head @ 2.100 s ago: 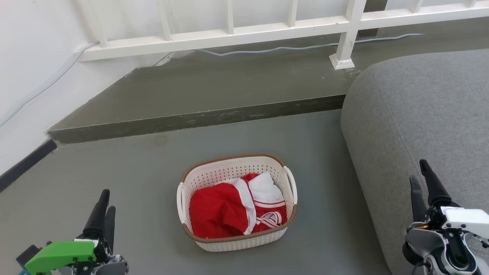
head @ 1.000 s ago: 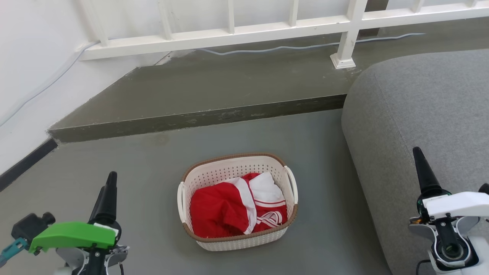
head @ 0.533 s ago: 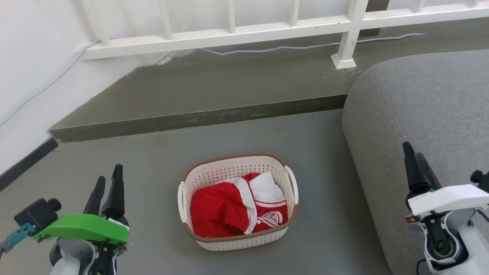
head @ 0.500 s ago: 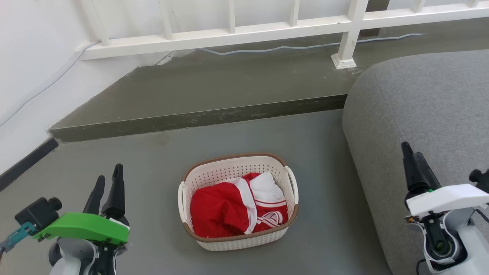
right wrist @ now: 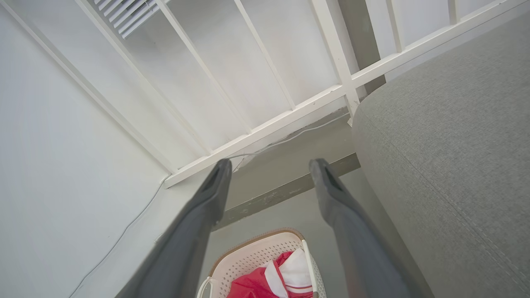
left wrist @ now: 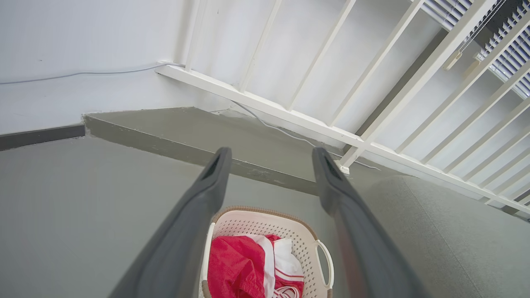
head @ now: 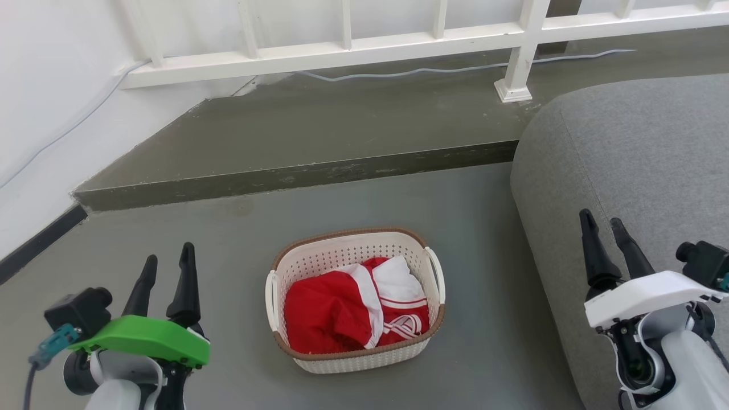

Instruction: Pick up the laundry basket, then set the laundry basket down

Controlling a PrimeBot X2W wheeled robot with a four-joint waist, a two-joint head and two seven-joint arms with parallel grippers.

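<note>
The laundry basket (head: 336, 255), cream-white and perforated with a brown rim and white side handles, sits on the grey floor holding red and white clothing (head: 353, 310). My left gripper (head: 168, 263) hovers open to the basket's left, well apart from it. On the other side, my right gripper (head: 602, 223) is open in front of the grey sofa, also apart. In the left wrist view the laundry basket (left wrist: 265, 223) lies low between the left gripper (left wrist: 269, 159) fingers. The right wrist view has the laundry basket (right wrist: 252, 258) at its bottom edge, below the open right gripper (right wrist: 269, 169).
A grey sofa (head: 638, 165) fills the right side, close to the basket. A raised concrete step (head: 296, 173) runs behind the basket, with a white railing (head: 364, 51) and a pale cable (head: 455, 69) beyond it. A white wall (head: 45, 114) stands to the left.
Both arms have risen and turned at the wrist, so each gripper's two fingers now show spread apart. The basket has stayed in place.
</note>
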